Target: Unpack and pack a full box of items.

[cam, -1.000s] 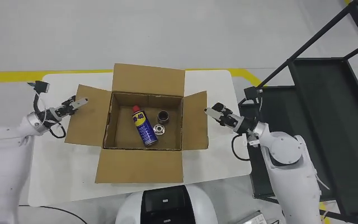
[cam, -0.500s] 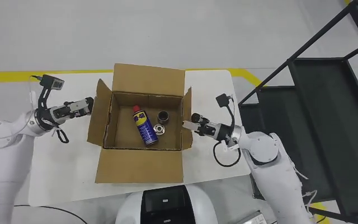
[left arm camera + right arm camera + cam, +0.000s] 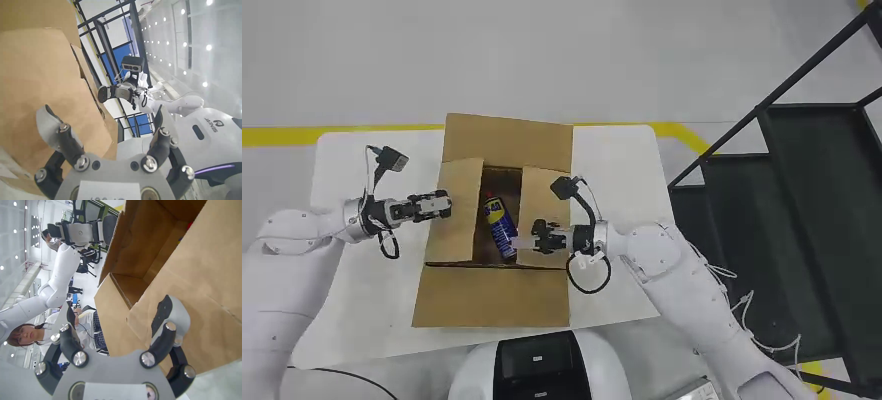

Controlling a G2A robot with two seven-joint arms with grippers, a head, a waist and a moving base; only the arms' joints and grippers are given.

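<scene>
Box (image 3: 507,140): middle of the tabletop, spray can (image 3: 498,222) inside
Left gripper (image 3: 444,207): jaws wide apart, empty, against left flap (image 3: 464,185)
Right gripper (image 3: 536,238): jaws wide apart, empty, against right flap (image 3: 545,195)
Next: we should press both flaps down evenly, fingers clear of the can

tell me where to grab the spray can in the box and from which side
Grip the spray can around mid-body, coming straight down through the gap between the two side flaps. It lies flat in the box, so closing across its round width would likely hold best.
</scene>
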